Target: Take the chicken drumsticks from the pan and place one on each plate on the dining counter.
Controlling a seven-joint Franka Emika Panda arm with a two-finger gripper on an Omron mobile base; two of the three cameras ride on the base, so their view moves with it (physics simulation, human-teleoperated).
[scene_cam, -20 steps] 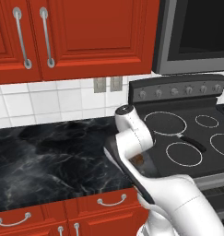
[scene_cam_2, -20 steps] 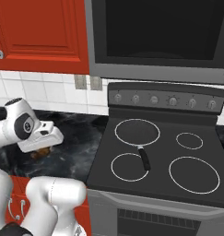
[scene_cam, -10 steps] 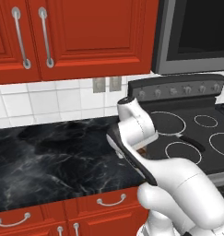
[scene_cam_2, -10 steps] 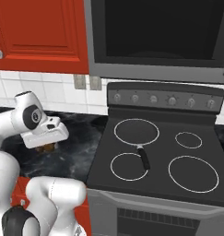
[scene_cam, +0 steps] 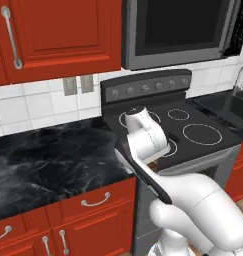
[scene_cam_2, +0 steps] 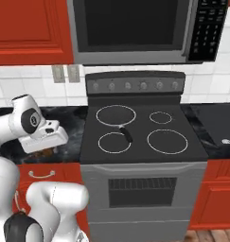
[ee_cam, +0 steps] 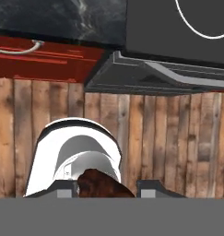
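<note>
Base has swung rightward; jaws grip a knobbly brown drumstick [ee_cam: 104, 185].

Stove top [scene_cam_2: 182, 123] mostly open; only the pan's short black handle [scene_cam_2: 127, 134] sits between the burner rings. Black worktop [scene_cam: 48, 160] left bare.

Brown drumstick [ee_cam: 104, 184], red drawer [ee_cam: 44, 62], blk stove [scene_cam_2: 140, 137].

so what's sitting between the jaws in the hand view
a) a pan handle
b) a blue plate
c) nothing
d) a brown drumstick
d, a brown drumstick sits between the two dark finger tips of the gripper, with the wooden floor behind it.
</note>
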